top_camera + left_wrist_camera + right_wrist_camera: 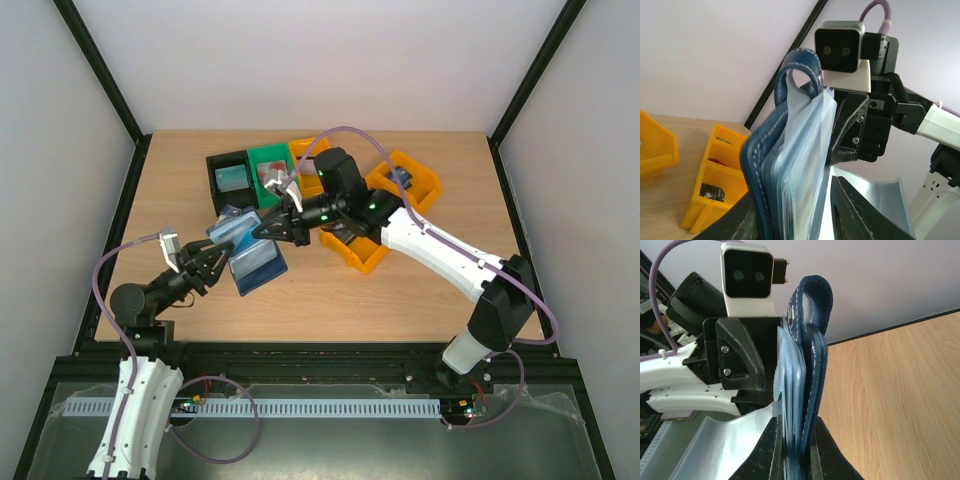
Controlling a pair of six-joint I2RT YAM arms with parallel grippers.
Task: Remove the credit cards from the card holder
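The card holder (250, 252), navy outside and grey-blue inside, hangs open above the table between both grippers. My left gripper (220, 264) is part open around its left edge; the left wrist view shows the navy cover and clear sleeves (790, 165) between the fingers of this gripper (792, 192). My right gripper (263, 228) is shut on the right edge, its jaws pinching cover and sleeves (800, 385) in the right wrist view (796, 422). The closing tab (815, 295) loops upward. No card edge shows clearly in the sleeves. A teal card (233, 179) lies in the black bin, a reddish one (270, 176) in the green bin.
The black bin (214, 172) and the green bin (268, 153) stand at the back centre. Orange bins (422, 180) (362, 257) sit under and behind the right arm; one also shows in the left wrist view (715, 175). Black frame posts run along both table sides.
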